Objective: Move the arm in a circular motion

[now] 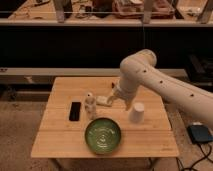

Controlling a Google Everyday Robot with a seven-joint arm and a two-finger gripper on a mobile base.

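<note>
White arm (pixel 165 84), dark dots; pale jaws above tan table (pixel 55 142); green ringed bowl (pixel 102 135); black phone (pixel 75 111); white cup (pixel 137 113)
</note>
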